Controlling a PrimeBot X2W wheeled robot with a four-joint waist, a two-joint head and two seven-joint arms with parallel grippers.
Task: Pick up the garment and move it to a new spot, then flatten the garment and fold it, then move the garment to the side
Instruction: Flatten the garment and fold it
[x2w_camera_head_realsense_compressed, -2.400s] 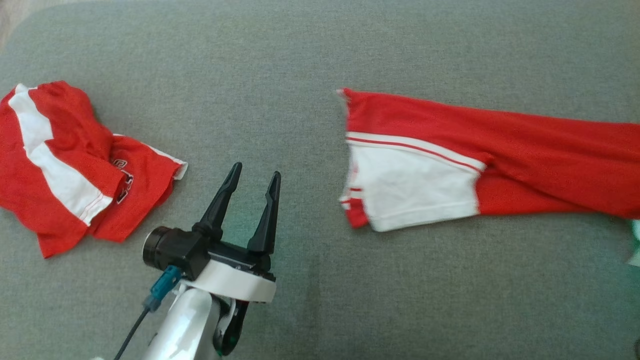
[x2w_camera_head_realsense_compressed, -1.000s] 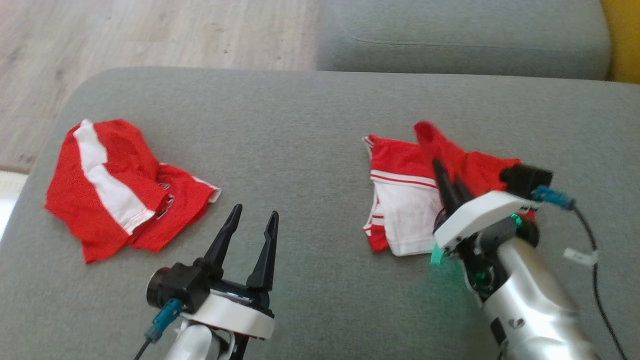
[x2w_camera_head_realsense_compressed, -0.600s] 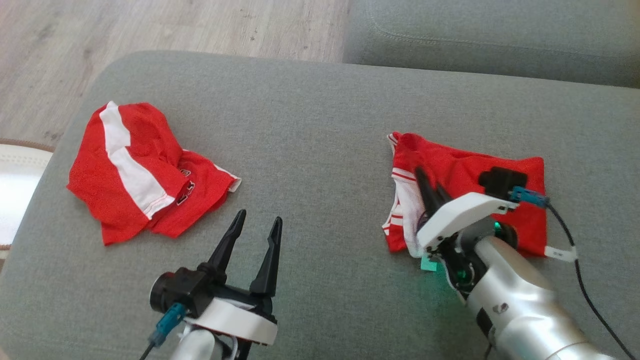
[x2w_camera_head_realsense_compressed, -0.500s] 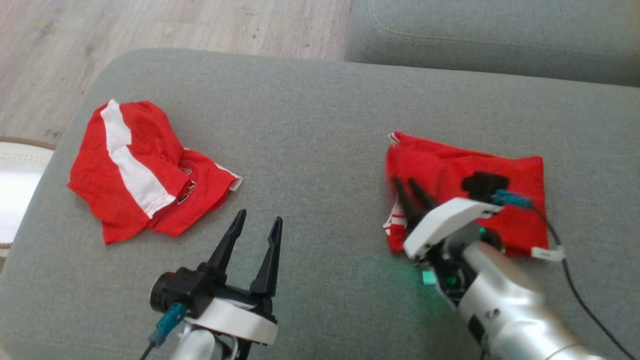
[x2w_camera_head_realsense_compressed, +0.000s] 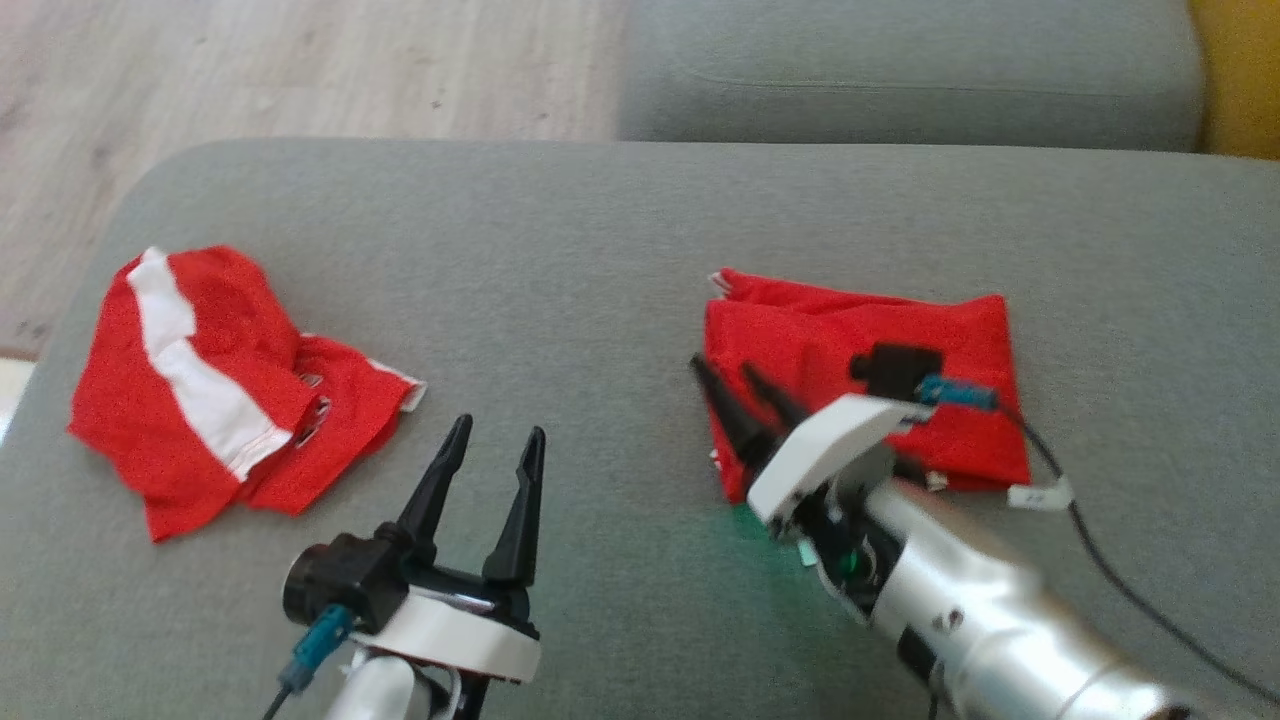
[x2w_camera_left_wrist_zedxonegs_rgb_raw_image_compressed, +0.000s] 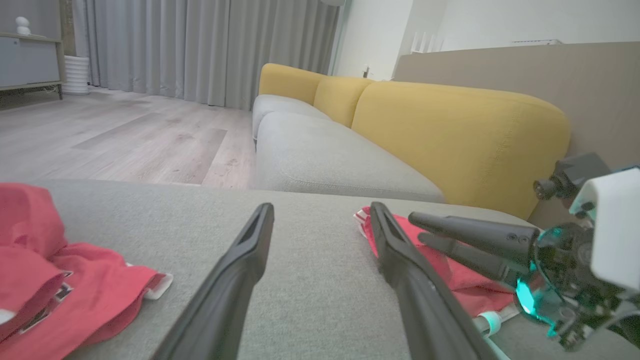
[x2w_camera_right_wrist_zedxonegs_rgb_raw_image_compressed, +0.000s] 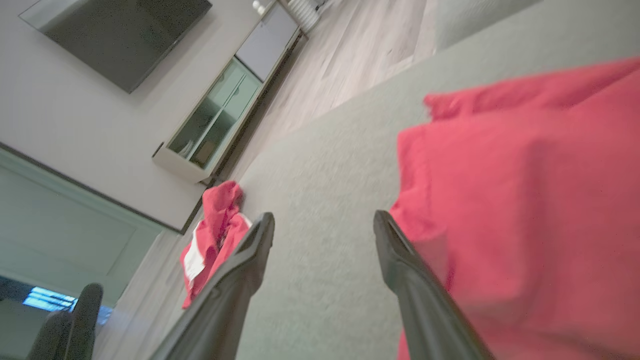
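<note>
The garment (x2w_camera_head_realsense_compressed: 860, 380) lies folded into a red rectangle on the right half of the grey cushion (x2w_camera_head_realsense_compressed: 600, 250). My right gripper (x2w_camera_head_realsense_compressed: 722, 368) stands open at its left edge, low over the cloth, with nothing between the fingers. In the right wrist view the garment (x2w_camera_right_wrist_zedxonegs_rgb_raw_image_compressed: 525, 200) spreads to the right of that open gripper (x2w_camera_right_wrist_zedxonegs_rgb_raw_image_compressed: 324, 218), whose right finger overlaps the cloth's edge. My left gripper (x2w_camera_head_realsense_compressed: 498, 430) is open and empty over bare cushion near the front, between the two cloths. The left wrist view has my left gripper (x2w_camera_left_wrist_zedxonegs_rgb_raw_image_compressed: 321, 207) open, with the garment (x2w_camera_left_wrist_zedxonegs_rgb_raw_image_compressed: 475, 295) and the right gripper's fingers (x2w_camera_left_wrist_zedxonegs_rgb_raw_image_compressed: 470, 240) off to the right.
A second red and white garment (x2w_camera_head_realsense_compressed: 210, 380) lies crumpled at the cushion's left end. Wooden floor (x2w_camera_head_realsense_compressed: 300, 70) lies beyond the far left edge. A grey sofa seat (x2w_camera_head_realsense_compressed: 900, 80) with a yellow backrest (x2w_camera_left_wrist_zedxonegs_rgb_raw_image_compressed: 450, 130) stands behind.
My right gripper has opened and let go of the garment, whose red half now covers the white panel. The gripper has drawn back to the cloth's left edge. The head camera has shifted.
</note>
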